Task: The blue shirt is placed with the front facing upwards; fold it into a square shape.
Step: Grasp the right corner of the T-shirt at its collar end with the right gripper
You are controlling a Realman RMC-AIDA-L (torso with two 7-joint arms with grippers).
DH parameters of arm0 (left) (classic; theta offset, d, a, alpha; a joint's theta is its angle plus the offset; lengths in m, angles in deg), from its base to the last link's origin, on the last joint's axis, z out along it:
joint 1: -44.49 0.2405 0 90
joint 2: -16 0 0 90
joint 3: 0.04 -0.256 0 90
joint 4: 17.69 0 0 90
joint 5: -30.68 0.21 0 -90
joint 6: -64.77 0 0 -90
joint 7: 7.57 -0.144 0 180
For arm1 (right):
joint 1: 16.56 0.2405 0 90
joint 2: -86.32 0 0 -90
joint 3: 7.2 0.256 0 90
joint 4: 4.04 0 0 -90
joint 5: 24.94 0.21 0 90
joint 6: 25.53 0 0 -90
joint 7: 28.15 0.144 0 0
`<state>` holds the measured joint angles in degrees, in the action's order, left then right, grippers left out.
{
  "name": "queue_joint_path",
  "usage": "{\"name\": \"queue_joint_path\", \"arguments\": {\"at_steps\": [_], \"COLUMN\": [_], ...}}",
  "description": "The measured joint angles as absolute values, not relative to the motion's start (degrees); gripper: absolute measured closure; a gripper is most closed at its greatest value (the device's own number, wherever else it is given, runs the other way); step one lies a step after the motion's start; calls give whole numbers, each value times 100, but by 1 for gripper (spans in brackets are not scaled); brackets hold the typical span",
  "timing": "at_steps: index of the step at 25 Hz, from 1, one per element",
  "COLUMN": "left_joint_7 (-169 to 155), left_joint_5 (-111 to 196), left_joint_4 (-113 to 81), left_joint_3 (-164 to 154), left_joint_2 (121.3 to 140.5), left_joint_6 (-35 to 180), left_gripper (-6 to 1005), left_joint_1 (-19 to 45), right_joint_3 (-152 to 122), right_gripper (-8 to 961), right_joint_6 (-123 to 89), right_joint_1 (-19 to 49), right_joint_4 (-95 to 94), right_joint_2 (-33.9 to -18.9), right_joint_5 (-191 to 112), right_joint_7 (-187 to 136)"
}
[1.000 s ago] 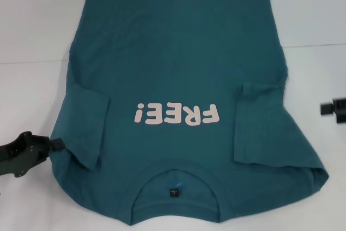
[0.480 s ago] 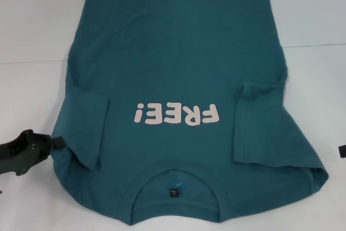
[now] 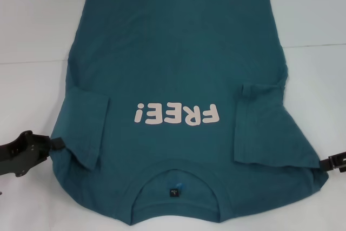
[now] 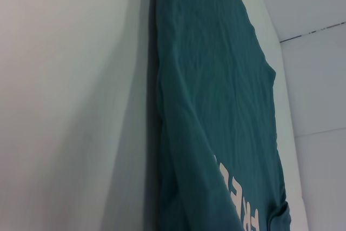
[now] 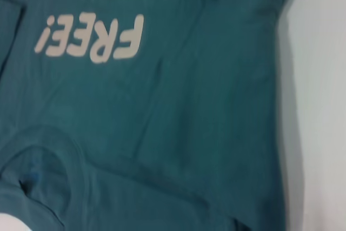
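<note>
- From my head view the light is bright and even, coming from overhead; the white bench [image 3: 32, 36] is washed pale but not blown out.
- The blue shirt [image 3: 178, 63] reads crisp there, its print sharp, with only a thin soft shadow under its lower right edge.
- The left claw [image 3: 57, 143] at lower left is dark and slightly soft at the frame edge; the right claw [image 3: 336, 162] at far right is cut off by the border.
- My left wrist view is dimmer: a broad grey shadow falls along the cloth's edge on the bench, and focus is soft.
- My right wrist view is blurred overall; the lettering edges smear, and a grey shadow band runs beside the cloth at right.
</note>
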<state>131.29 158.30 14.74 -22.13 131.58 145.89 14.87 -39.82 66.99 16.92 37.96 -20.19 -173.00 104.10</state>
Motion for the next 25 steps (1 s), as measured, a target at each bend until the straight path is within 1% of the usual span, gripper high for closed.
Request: {"name": "queue_joint_path", "arguments": {"at_steps": [6,15,25], "left_joint_7": [13129,13137,13141], "left_joint_5": [15830,15830,15830], "left_joint_4": [1474,1474,1473], "left_joint_3": [-2210,-2210,-2209], "left_joint_2": [13158,13158,13158], "left_joint_6": [14553,14544,14546], "left_gripper": [966,965,966], "left_joint_1": [1496,1504,1505], "right_joint_3": [-4187,-4466,-4574], "right_gripper": [191,191,192], "right_joint_6": [6526,6314,6233], "right_joint_1": [1687,1730,1769], "right_joint_4": [3780,3771,3771], "right_joint_2": [-2050,-2191,-2216], "right_joint_5": [-17304,-17304,-17303], "right_joint_7": [10398,10443,10474]}}
